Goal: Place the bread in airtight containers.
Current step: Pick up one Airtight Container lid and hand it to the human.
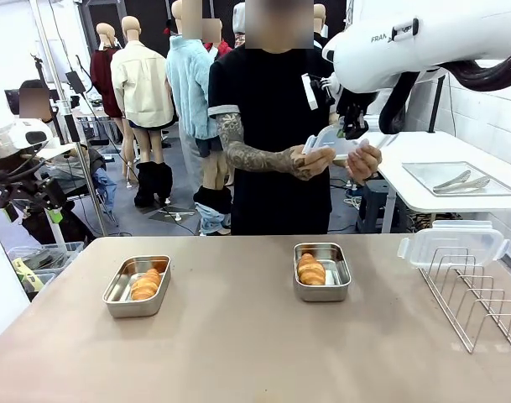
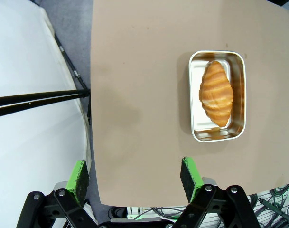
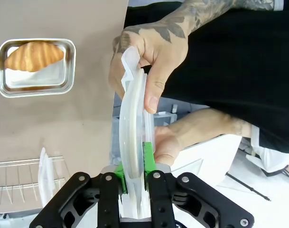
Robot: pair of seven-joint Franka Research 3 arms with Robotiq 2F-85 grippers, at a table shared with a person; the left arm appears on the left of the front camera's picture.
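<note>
Clear lid (image 3: 132,109): pinched edge-on in jaws of right gripper (image 3: 134,166), long axis running straight out, person's hand (image 3: 149,52) gripping its far end; left gripper (image 2: 135,175) jaws spread, empty.

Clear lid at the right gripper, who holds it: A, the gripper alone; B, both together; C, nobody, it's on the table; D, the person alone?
B: the right gripper is shut on the clear lid while the person's hand grips its far end.
</note>
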